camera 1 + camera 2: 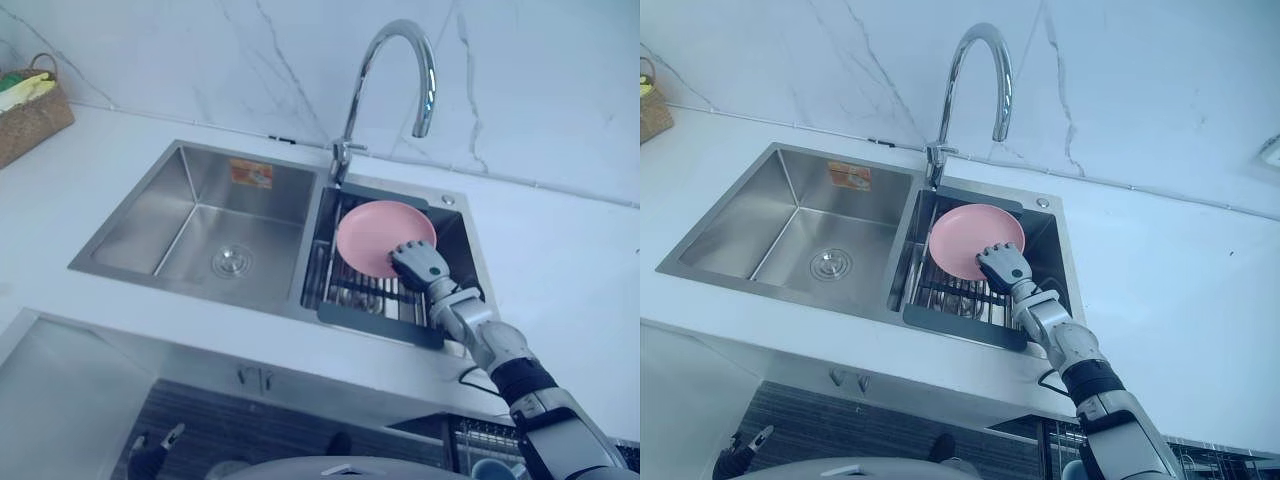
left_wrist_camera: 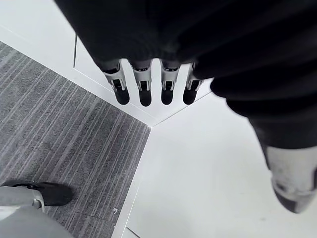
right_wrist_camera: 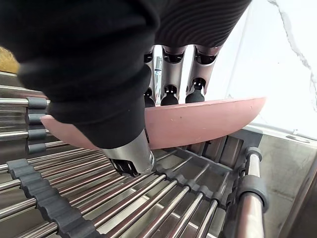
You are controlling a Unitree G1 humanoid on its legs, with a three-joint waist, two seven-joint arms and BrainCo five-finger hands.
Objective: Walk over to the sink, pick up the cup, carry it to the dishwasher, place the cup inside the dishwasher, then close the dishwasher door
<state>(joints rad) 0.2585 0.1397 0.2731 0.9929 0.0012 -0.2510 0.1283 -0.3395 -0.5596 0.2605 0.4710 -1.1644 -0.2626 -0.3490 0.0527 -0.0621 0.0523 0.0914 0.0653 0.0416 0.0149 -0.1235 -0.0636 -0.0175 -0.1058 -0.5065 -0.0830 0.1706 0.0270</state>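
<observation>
From my left eye I see a steel sink (image 1: pixel 200 225) set in a white worktop (image 1: pixel 560 260), with a tall bent tap (image 1: pixel 392 55) behind it. The right half of the sink has a metal rack (image 1: pixel 350 292) in it. A pink plate (image 1: pixel 372 232) is held nearly flat over that rack. My right hand (image 1: pixel 420 265) is at the lower right rim of the plate and touches it. A woven basket (image 1: pixel 25 118) sits far off on the worktop, at my left. From my right eye it looks the same: the plate is in the right half of the sink, near the tap, with my right hand on it. From my left wrist I see my left hand (image 2: pixel 144 90) hanging over a grey striped floor (image 2: pixel 64 134) beside a white panel (image 2: pixel 208 168). Its fingers are straight and it holds nothing. From my right wrist I see my fingers (image 3: pixel 171 82) reach over the plate, and my thumb (image 3: pixel 130 156) is under it, so I pinch the plate between them. The rack's bars lie just under the plate.
</observation>
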